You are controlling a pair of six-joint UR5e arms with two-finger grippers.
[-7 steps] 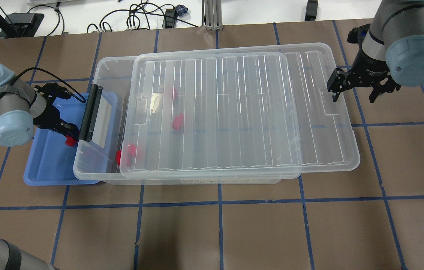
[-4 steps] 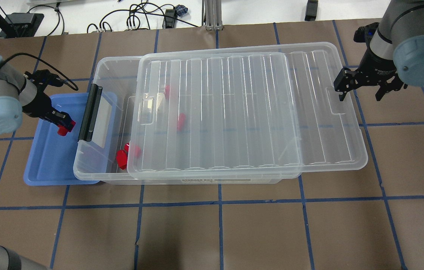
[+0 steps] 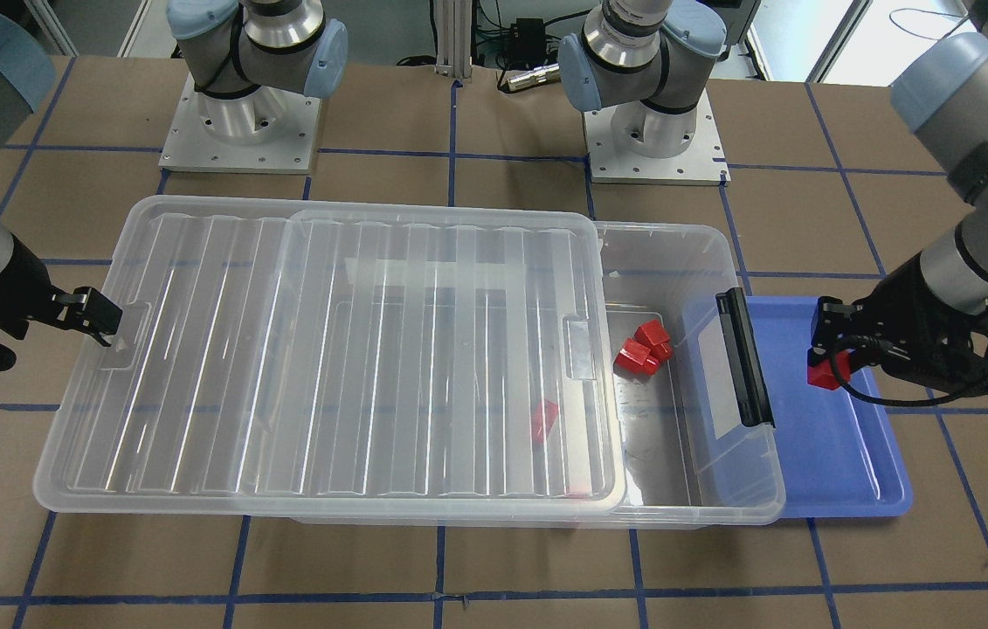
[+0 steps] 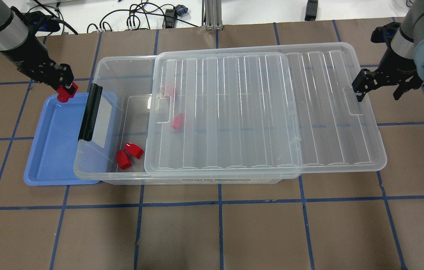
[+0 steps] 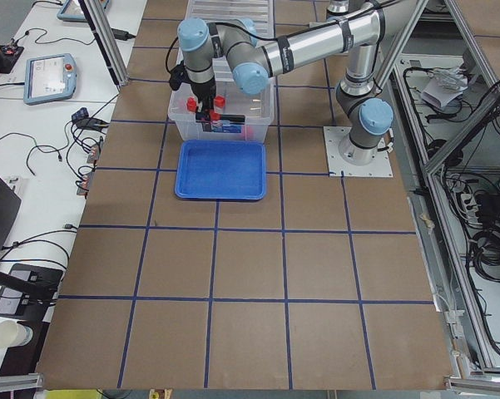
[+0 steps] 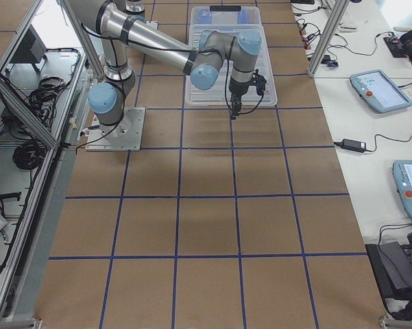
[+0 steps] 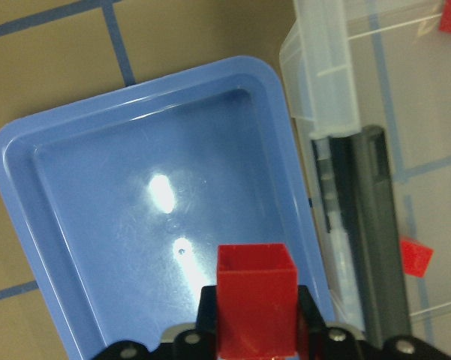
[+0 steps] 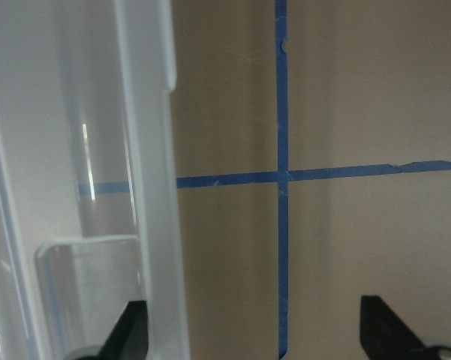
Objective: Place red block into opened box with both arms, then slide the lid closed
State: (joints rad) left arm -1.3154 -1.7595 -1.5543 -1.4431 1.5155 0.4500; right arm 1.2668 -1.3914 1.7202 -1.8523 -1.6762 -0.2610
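Note:
My left gripper is shut on a red block and holds it above the far corner of the blue tray. The wrist view shows that block between the fingers over the tray. The clear box is open at its left end, beside the black latch bar. Its lid is slid off to the right. Two red blocks lie in the opening, and others show under the lid. My right gripper is open, one finger at the lid's end notch.
The blue tray sits beside the box's latch end. The lid overhangs the box on the robot's right side. Cables and equipment lie beyond the table's far edge. Both arm bases stand behind the box.
My left gripper has lifted the red block out of the tray and moved it toward the tray's far corner. The lid has slid right along with my right gripper, widening the opening.

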